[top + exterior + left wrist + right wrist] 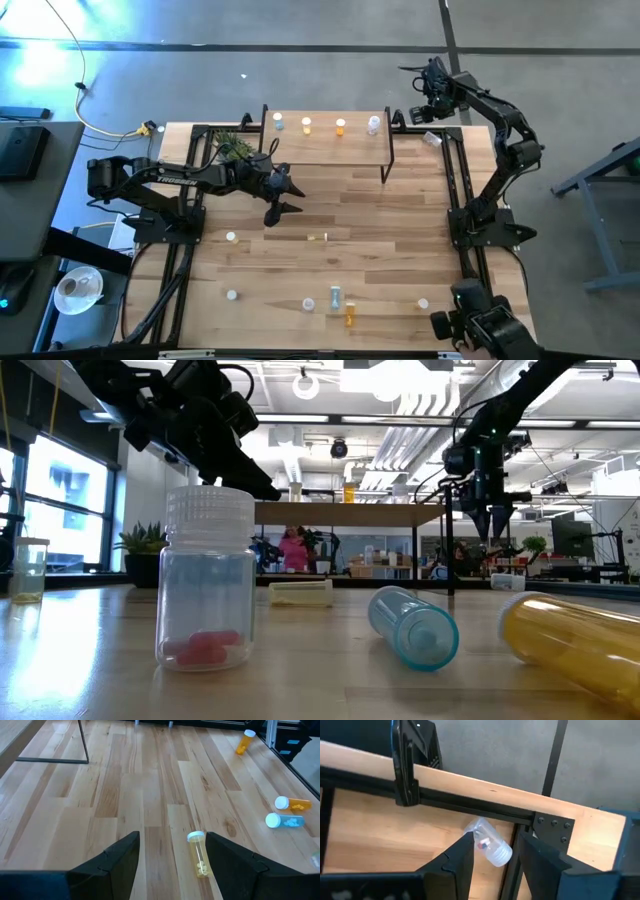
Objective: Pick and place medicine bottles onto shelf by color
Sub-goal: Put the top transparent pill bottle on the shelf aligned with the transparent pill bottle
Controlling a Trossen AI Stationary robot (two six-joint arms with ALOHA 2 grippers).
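Note:
The shelf [325,140] stands at the table's far side and carries several upright medicine bottles: a blue one [278,122], a yellow one, an orange one [306,125] [340,126] and a clear one [373,124]. My right gripper [495,837] hangs open, pointing down over the table's far right corner. A clear bottle [489,846] lies on its side on the wood below it, showing between the fingers. My left gripper [172,836] hovers open over mid-table. A yellow bottle [198,854] lies on its side ahead of it, untouched.
More bottles are scattered near the front edge: a blue one [336,297], an orange one [350,315] and white-capped ones [232,295] [423,303]. A potted plant [232,146] stands by the shelf's left end. Black frame rails [470,802] border the table.

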